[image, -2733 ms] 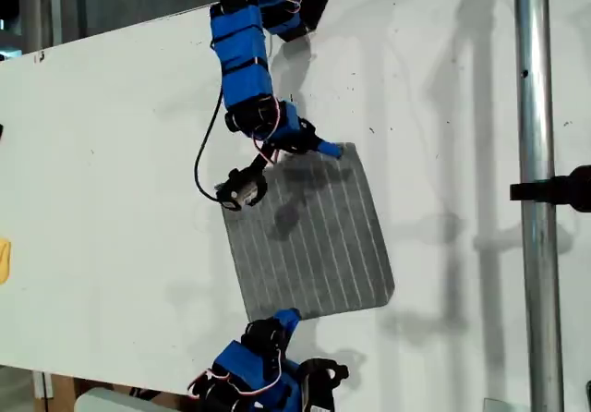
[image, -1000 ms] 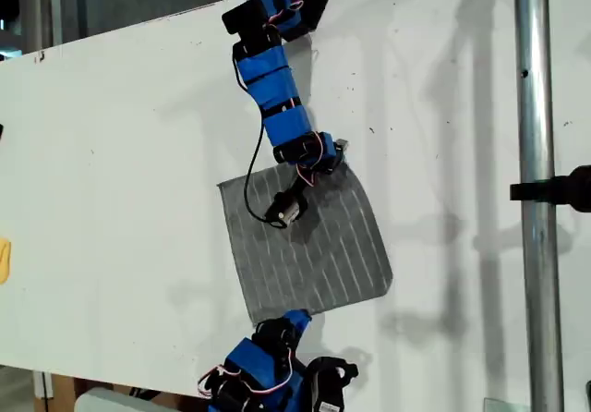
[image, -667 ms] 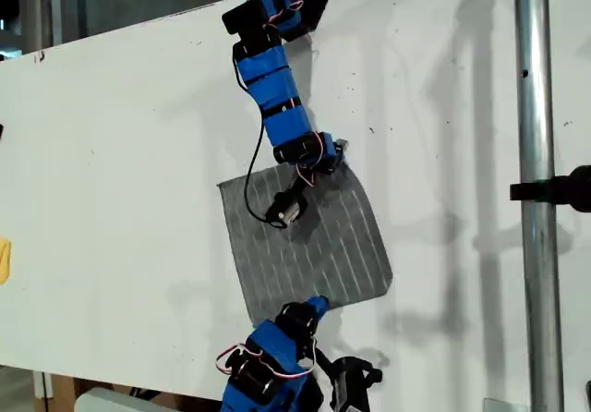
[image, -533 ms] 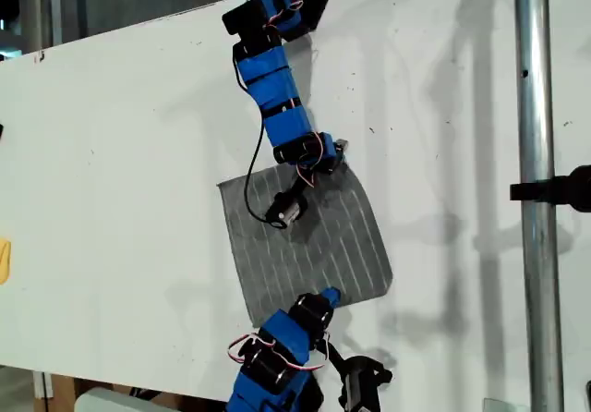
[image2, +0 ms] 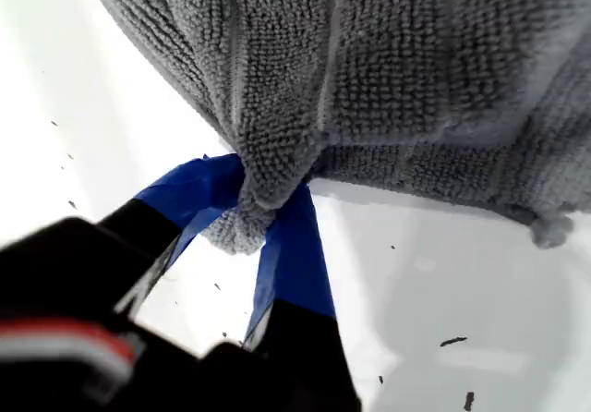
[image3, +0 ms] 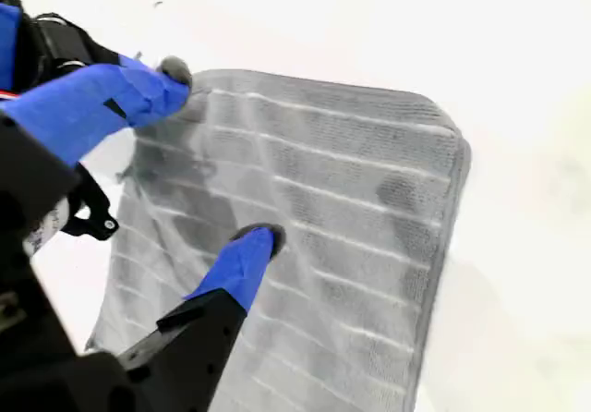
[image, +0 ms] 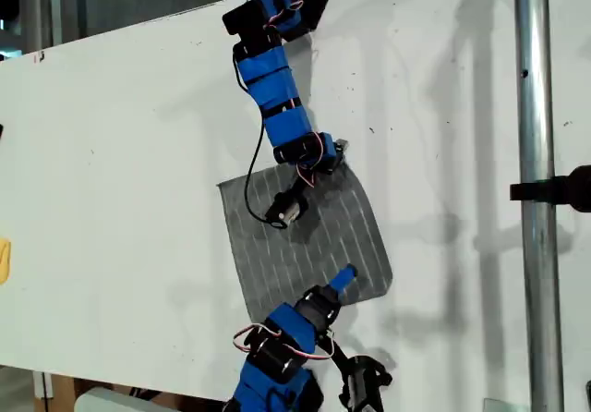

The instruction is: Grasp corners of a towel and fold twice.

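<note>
Now towel (image2: 388,79) corner pinched in my first gripper (image2: 268,213).

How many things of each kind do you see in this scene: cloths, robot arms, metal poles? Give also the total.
Towel: 1
Robot arms: 2, the upper arm and the lower arm in the exterior view
Metal pole: 1
Total: 4

No readable text, labels or numbers in any view.
</note>
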